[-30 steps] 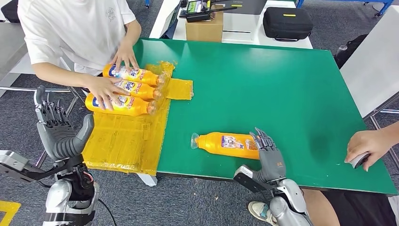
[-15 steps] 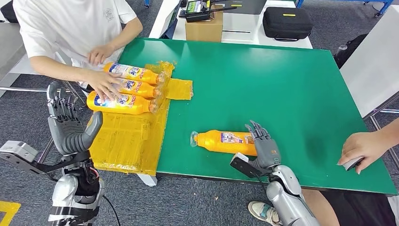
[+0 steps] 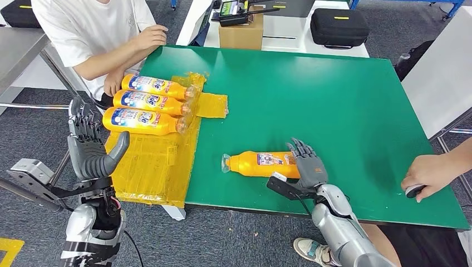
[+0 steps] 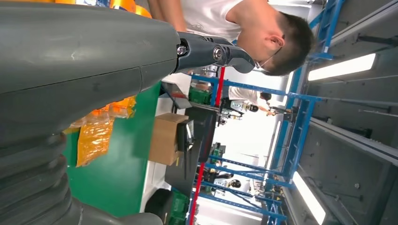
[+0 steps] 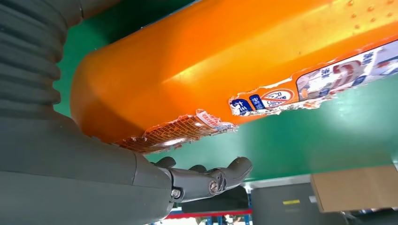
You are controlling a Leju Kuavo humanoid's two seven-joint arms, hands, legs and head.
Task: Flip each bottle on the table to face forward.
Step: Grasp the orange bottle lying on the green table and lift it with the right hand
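Bottle (image 3: 260,164): lying on the green tabletop (image 3: 311,94), shifted slightly left since earlier. Right hand (image 3: 307,165): fingers spread, pressed against the bottle's base, nothing grasped. Left hand (image 3: 89,146): at about the same height as before, fingers apart, empty. Three bottles (image 3: 147,104): person's hands (image 3: 133,58) now withdrawn from them.

I count four orange bottles: three side by side on the yellow sheet — far (image 3: 157,87), middle (image 3: 151,101), near (image 3: 146,121) — plus one lying alone on the green table (image 3: 259,164). One cardboard box (image 3: 241,32), two black cases (image 3: 339,26).
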